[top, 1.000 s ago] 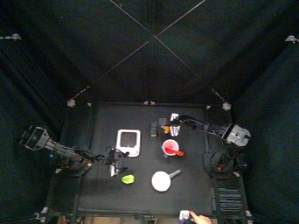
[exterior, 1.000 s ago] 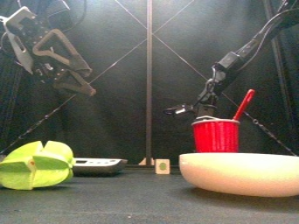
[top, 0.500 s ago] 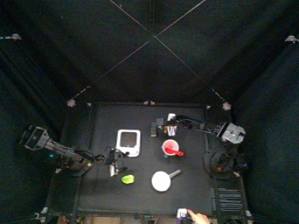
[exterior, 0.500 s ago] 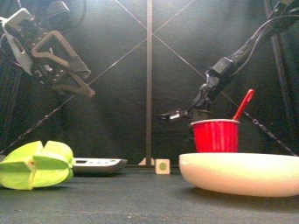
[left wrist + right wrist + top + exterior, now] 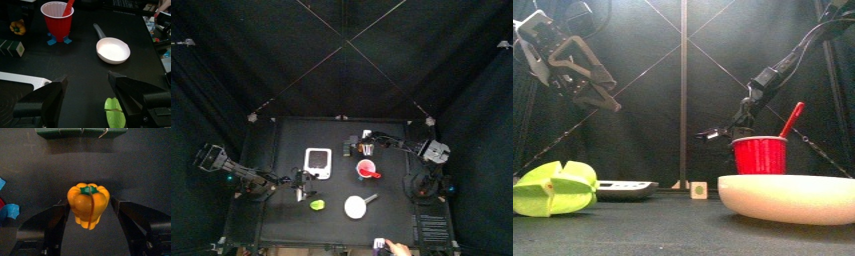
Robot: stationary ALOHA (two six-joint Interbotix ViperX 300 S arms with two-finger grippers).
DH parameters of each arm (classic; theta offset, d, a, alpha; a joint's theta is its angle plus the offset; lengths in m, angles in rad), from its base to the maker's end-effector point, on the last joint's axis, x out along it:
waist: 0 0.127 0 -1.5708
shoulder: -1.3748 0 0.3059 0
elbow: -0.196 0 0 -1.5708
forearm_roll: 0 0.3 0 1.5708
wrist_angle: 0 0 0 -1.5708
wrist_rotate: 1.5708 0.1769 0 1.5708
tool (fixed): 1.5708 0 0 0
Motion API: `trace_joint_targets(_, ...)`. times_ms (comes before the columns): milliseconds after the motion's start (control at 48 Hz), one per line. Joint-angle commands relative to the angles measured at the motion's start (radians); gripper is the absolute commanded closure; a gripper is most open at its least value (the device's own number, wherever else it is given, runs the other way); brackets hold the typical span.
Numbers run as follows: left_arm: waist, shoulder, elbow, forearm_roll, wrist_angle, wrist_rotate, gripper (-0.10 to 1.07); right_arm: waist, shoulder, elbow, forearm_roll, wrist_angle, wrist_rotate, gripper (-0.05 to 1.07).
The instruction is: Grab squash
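Black table (image 5: 133, 173), squash (image 5: 87, 204) between right tool (image 5: 87, 220) jaws

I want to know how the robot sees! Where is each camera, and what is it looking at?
Top: high above, looking down at the table; both arms show.
Front: at the table's edge, looking across; red cup near, arms behind.
Left wrist: on the left gripper, open, facing the cup.
Right wrist: on the right gripper, open, facing the squash.
Front and left wrist share the cup.

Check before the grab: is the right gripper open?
Open: the right gripper jaws stand wide either side of the squash, not touching it.
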Motion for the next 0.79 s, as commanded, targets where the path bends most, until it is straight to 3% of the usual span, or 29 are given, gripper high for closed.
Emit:
trace_joint_targets(0,-0.002,0.000,-0.009,0.002,-0.003,0.002,0.01,-0.002,-0.017,-0.017,-0.002,-0.006,-0.003,0.11)
trace_joint_targets(229,-0.002,0.000,-0.006,0.002,-0.003,0.002,0.01,0.000,-0.026,-0.028,0.002,0.000,0.003,0.21)
trace_joint_targets(542,-0.002,0.000,-0.005,0.002,-0.003,0.002,0.01,0.035,-0.127,-0.040,0.021,0.023,0.008,0.21)
trace_joint_targets(771,-0.002,-0.020,-0.005,0.002,-0.023,0.002,0.01,0.066,-0.140,-0.046,0.035,0.021,0.014,0.21)
